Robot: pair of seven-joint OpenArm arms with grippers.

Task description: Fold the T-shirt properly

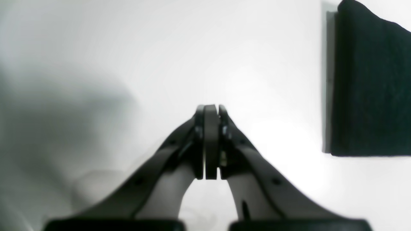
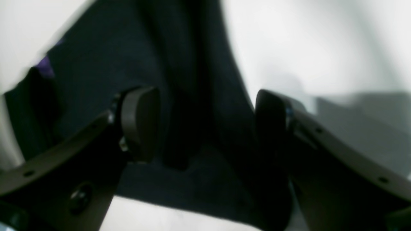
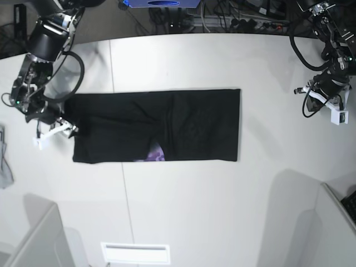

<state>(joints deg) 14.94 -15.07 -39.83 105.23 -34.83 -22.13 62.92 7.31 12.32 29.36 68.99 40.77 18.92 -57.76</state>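
1. The large black short-sleeved cloth T-shirt (image 3: 158, 133) is laid on the white table (image 3: 222, 206) as a long band running from 9 o'clock to 3 o'clock across the middle of the base view, its sides apparently already turned in; a sliver of purple print is shown at its 6 o'clock edge.
2. The right gripper (image 2: 205, 125) is placed at the band's 9 o'clock end with its fingers spread apart, dark cloth being seen between them but not yet pinched, probably so that this end can be taken up.
3. The left gripper (image 1: 211, 141) is held with its fingers pressed together on nothing, over bare table well clear of the cloth's 3 o'clock edge, still on the move.
4. A crosswise fold is judged to remain.
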